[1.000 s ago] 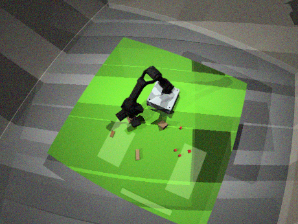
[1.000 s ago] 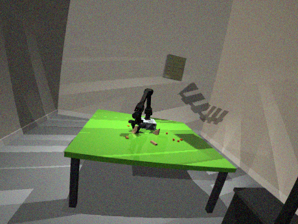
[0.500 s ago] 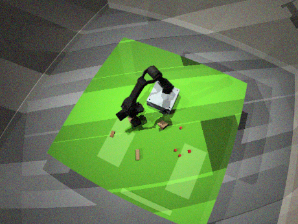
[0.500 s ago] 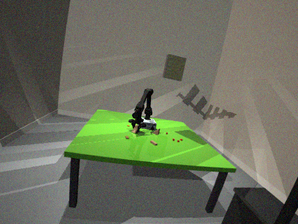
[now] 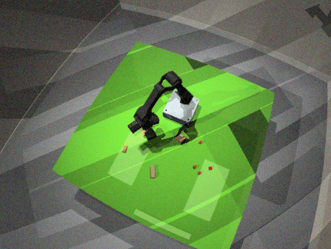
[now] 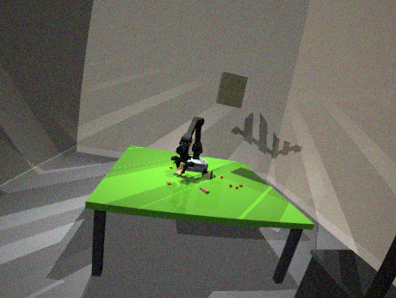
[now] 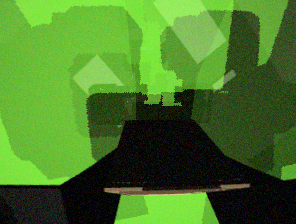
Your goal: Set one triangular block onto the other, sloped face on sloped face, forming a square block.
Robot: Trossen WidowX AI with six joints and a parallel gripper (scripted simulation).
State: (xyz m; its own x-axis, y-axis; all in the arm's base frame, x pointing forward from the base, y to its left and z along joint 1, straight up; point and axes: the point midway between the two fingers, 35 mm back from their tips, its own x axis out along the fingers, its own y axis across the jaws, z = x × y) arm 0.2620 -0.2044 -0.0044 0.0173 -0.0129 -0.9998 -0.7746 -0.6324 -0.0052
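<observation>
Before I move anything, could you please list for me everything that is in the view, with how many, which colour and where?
table: one, green top, dark legs, mid-room
held triangular block: one, tan, between the fingers
other triangular block: one, tan-brown, beside the base plate
flat bar: one, tan, nearer the front edge
small block: one, orange, left
small piece: one, orange-red, behind the gripper
small cubes: four, red, right
panel: one, olive-brown, wall
box-like object: one, dark, lower right
base plate: one, off-white, table
arm: one, black, above table
gripper: one, black, shut on the held block
</observation>
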